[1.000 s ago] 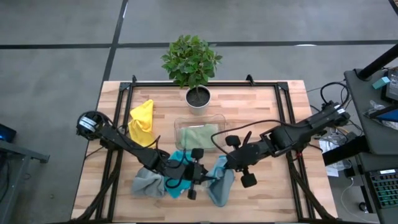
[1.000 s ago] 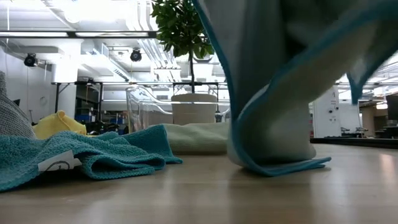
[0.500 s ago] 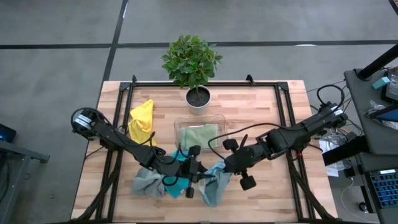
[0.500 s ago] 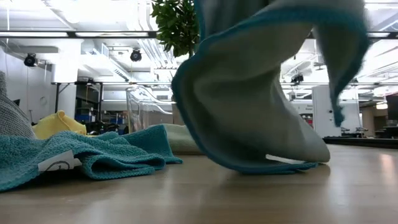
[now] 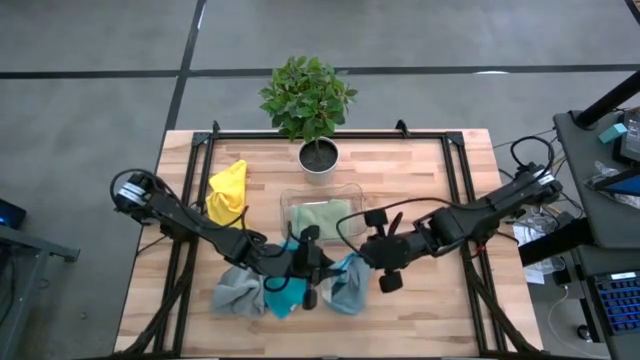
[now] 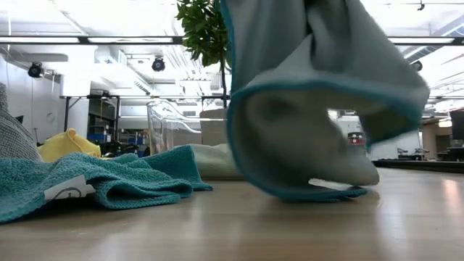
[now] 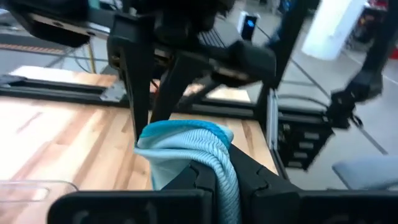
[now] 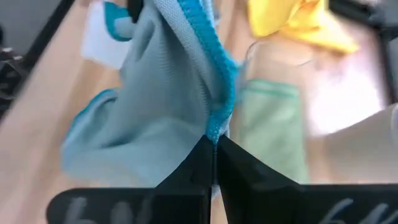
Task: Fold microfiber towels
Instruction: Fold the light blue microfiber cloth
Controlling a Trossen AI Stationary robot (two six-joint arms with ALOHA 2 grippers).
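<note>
Light blue towel (image 5: 345, 287) hangs bunched between left tool (image 5: 318, 262) and right tool (image 5: 362, 254), both pinching its teal-trimmed edge

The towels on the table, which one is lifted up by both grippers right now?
The light blue towel. The left gripper and right gripper each pinch its edge; the others lie loose.
</note>
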